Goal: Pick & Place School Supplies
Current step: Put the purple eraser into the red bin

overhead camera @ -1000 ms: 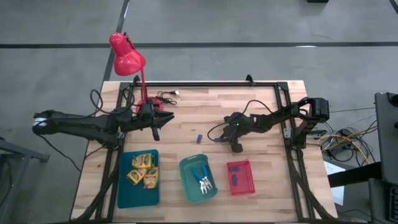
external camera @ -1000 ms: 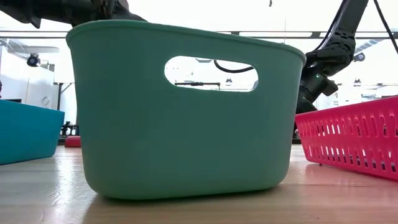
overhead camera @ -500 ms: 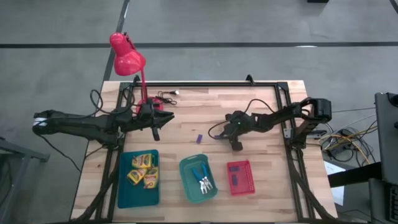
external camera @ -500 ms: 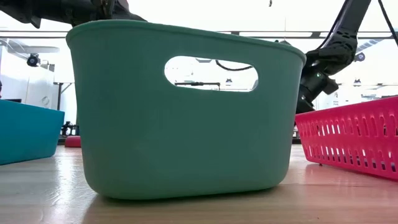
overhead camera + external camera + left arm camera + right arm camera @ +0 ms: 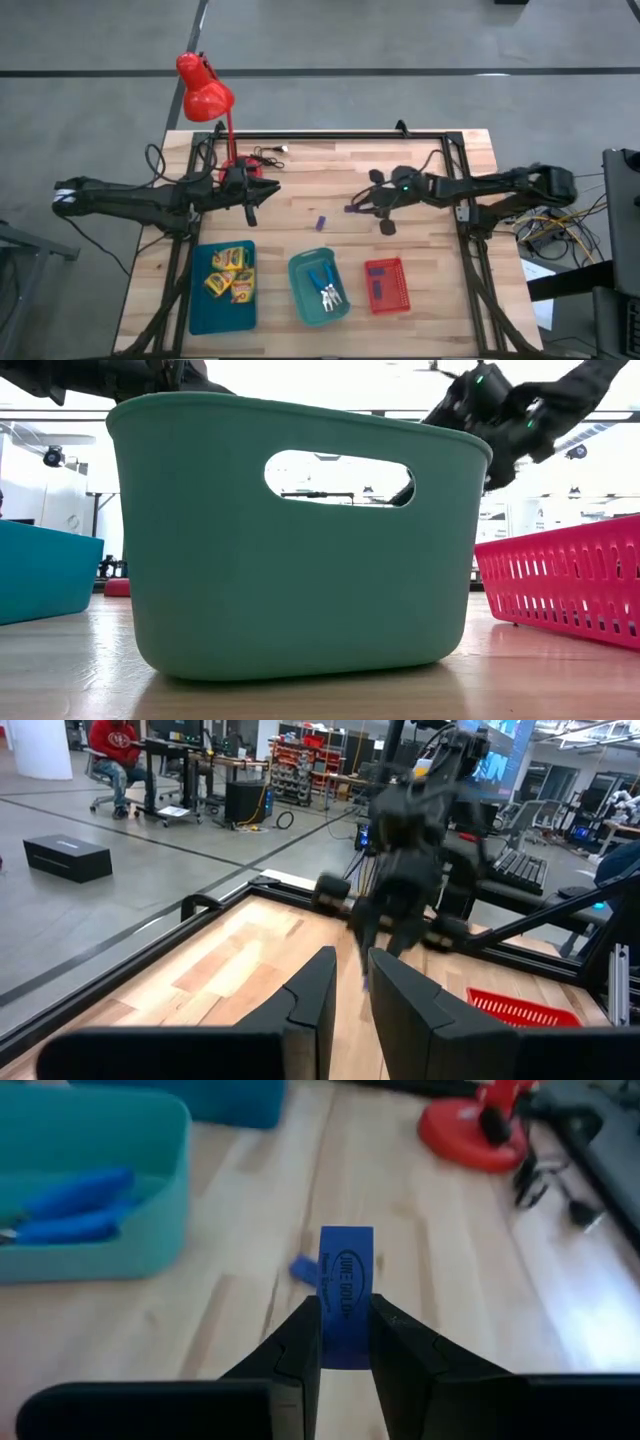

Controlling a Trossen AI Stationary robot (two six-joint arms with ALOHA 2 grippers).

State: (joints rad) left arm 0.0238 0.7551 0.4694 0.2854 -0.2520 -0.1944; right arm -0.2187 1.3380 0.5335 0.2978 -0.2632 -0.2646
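My right gripper [image 5: 356, 208] hangs over the middle of the table, shut on a small purple block [image 5: 345, 1270] with print on it. A second purple block [image 5: 321, 223] lies flat on the wood just to its left. The green bin [image 5: 318, 287] holds blue-handled scissor-like tools [image 5: 70, 1205]. The teal tray [image 5: 222, 285] holds yellow-green crayon boxes [image 5: 230, 272]. The red basket [image 5: 387, 284] has purple blocks in it. My left gripper [image 5: 250, 207] waits by the lamp's base, level, with its fingers [image 5: 310, 995] almost together and nothing between them. My right gripper pinches the purple block between its two fingers, by the block's near end [image 5: 345, 1312]. The rest of the block sticks out past the fingertips. The fingers slant down toward the table's left side. The block is lifted clear of the wood.
A red desk lamp [image 5: 203, 92] stands at the far left with its base [image 5: 470, 1125] and cables on the table. A black frame [image 5: 330, 135] runs along the table's far and side edges. Bare wood lies between the two grippers.
My right gripper has risen from the table with the purple block and tipped up nearer to level, drawing a little toward the far edge. The block is now clear of the wood. The other loose block has stayed where it was.
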